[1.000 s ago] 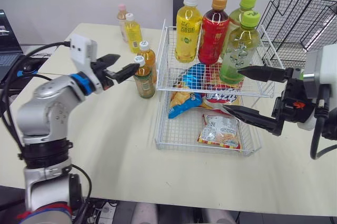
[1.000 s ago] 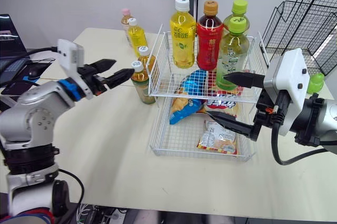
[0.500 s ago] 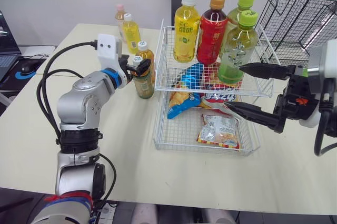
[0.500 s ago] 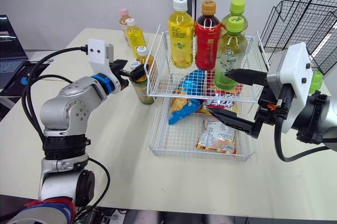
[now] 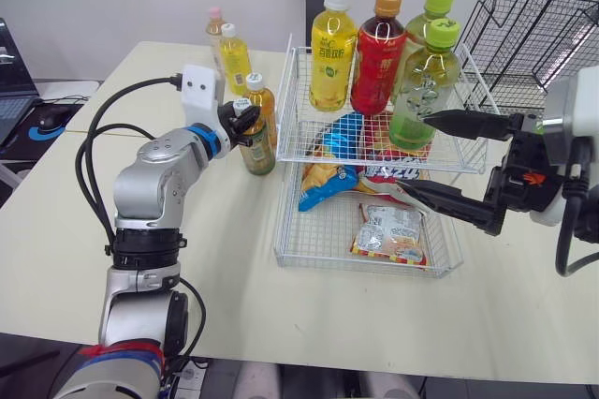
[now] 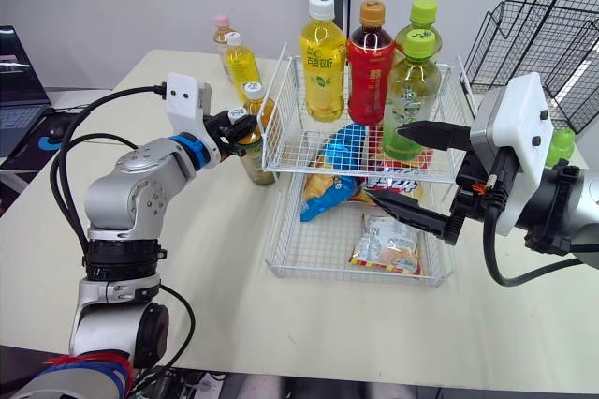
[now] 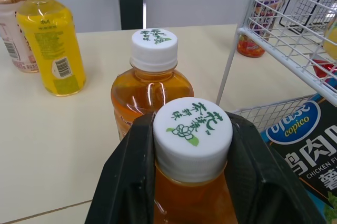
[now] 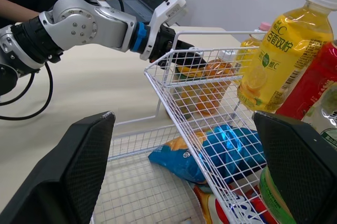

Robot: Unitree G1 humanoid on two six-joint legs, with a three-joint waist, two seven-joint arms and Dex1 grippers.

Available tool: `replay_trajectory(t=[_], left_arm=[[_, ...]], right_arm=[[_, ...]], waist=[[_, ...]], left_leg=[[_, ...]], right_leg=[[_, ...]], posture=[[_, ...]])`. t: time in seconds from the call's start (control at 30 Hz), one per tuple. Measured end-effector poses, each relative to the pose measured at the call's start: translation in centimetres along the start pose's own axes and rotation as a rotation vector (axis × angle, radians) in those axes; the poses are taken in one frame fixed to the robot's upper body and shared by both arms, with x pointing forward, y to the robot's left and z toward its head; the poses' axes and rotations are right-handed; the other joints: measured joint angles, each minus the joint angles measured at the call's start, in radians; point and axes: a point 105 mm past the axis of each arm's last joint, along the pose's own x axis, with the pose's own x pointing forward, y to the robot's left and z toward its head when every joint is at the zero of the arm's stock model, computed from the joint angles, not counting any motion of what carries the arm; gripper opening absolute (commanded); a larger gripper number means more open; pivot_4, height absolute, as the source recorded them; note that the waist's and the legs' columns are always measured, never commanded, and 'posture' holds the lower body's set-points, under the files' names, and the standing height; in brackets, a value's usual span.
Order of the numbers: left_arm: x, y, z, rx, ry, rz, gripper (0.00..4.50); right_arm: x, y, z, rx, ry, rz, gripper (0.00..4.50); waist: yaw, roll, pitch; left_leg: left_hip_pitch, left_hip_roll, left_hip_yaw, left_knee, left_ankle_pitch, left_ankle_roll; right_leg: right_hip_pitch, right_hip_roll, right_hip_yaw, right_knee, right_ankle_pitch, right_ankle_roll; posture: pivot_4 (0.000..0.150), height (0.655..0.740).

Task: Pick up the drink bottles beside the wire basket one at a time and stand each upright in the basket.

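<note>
Left gripper has come in from open air short of the bottles and now clamps the white cap and neck of the front tea bottle. Right arm barely shifted.

Table: pale top, wide bare stretch along the near edge and on the left side.

Wire basket: white, two tiers, standing mid-table.
- Upper tier: four bottles upright. Yellow bottle at the left, red bottle next to it, front green bottle at the right, back green bottle behind that.
- Lower tier: blue snack bag at the back left, red and white bag beside it, flat sachet pack toward the front right. Front left of this tier is bare mesh.

Black wire racks: far right corner, behind the right arm.

Right gripper: fingers spread wide, nothing between them. Upper finger lies at the front green bottle, lower finger reaches over the lower tier.

Front tea bottle: upright on the table, just beside the basket's left wall. Second tea bottle stands close behind it; contact cannot be told. Small yellow bottle and pink bottle stand farther back, near the far edge, well apart from the basket.
</note>
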Motion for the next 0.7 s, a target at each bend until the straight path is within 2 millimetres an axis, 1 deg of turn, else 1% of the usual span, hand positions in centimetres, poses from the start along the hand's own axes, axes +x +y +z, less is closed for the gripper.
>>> replay_trajectory(t=[0.07,0.13,0.2,0.23,0.27,0.3,0.37,0.47,0.53,0.6,0.7], left_arm=[[-0.6,0.3,0.1,0.019,0.010,-0.020,1.36],[-1.5,0.8,0.8,0.048,0.027,-0.043,1.36],[-2.5,1.4,2.4,0.047,0.037,-0.087,1.36],[-2.8,1.4,3.5,0.048,0.035,-0.111,1.36],[-3.1,1.4,5.3,0.050,0.017,-0.143,1.36],[-3.4,1.3,7.9,0.047,-0.017,-0.183,1.36],[-4.4,1.1,11.6,0.049,-0.078,-0.230,1.36],[-5.8,-0.1,16.5,0.022,-0.128,-0.353,1.36],[-6.2,-1.0,18.4,0.015,-0.141,-0.426,1.36],[-6.3,-2.2,20.0,0.000,-0.148,-0.506,1.36],[-6.1,-4.2,21.6,-0.007,-0.152,-0.614,1.36]], right_arm=[[-0.5,-0.3,0.2,-0.013,0.008,-0.017,4.50],[-1.4,-1.0,0.3,-0.016,0.028,-0.042,4.50],[-2.2,-1.7,0.7,-0.017,0.030,-0.063,4.50],[-2.4,-1.8,0.8,-0.019,0.034,-0.068,4.50],[-2.6,-1.9,0.8,-0.017,0.041,-0.072,4.50],[-2.7,-2.0,0.7,-0.016,0.044,-0.072,4.50],[-2.6,-1.8,0.6,-0.012,0.051,-0.064,4.50],[-2.6,-1.7,0.5,-0.012,0.062,-0.058,4.50],[-2.6,-1.7,0.5,-0.012,0.065,-0.065,4.50],[-2.6,-1.7,0.4,-0.017,0.069,-0.077,4.50],[-2.5,-1.3,-0.1,-0.010,0.079,-0.080,4.50]], waist=[[-0.002,0.000,0.000],[-0.003,0.000,0.000],[-0.002,-0.001,0.001],[-0.002,-0.001,0.001],[-0.002,-0.002,0.001],[0.002,-0.002,0.001],[0.003,-0.002,0.001],[0.002,-0.002,0.001],[0.000,-0.002,0.001],[0.001,-0.002,0.001],[0.000,-0.002,0.001]], left_leg=[[0.000,0.000,0.000,0.000,0.000,0.000],[0.000,0.001,0.000,-0.001,0.000,0.000],[-0.001,0.000,0.000,-0.001,0.000,0.000],[-0.001,0.001,-0.001,0.000,0.000,0.000],[-0.001,0.000,-0.001,0.000,0.000,0.000],[-0.002,0.000,-0.001,0.000,0.000,0.000],[-0.002,-0.001,0.000,0.000,0.000,0.000],[-0.002,-0.001,0.000,-0.001,0.000,0.000],[-0.002,0.000,-0.001,-0.001,0.000,0.000],[-0.002,0.000,-0.001,-0.001,0.000,0.000],[-0.002,0.000,-0.001,-0.001,0.000,0.000]], right_leg=[[-0.001,0.000,0.000,0.000,0.000,0.000],[-0.001,0.000,0.000,0.000,0.000,0.000],[-0.001,0.000,-0.001,0.000,0.000,0.000],[-0.001,0.001,-0.001,0.000,0.000,0.000],[-0.001,0.001,-0.001,0.000,0.000,0.000],[-0.001,0.001,-0.002,0.000,0.000,0.000],[-0.001,0.000,-0.001,-0.002,0.000,0.000],[-0.001,0.000,-0.001,-0.003,0.000,0.000],[-0.001,0.000,-0.001,-0.002,0.000,0.000],[-0.002,0.001,-0.002,-0.001,0.000,0.000],[-0.002,0.001,-0.001,-0.002,-0.001,0.001]], posture=[[0.150,0.7400],[0.150,0.7400],[0.150,0.7400],[0.150,0.7400],[0.150,0.7400],[0.150,0.7400],[0.150,0.7400],[0.150,0.7400],[0.150,0.7400],[0.150,0.7400],[0.150,0.7400]])
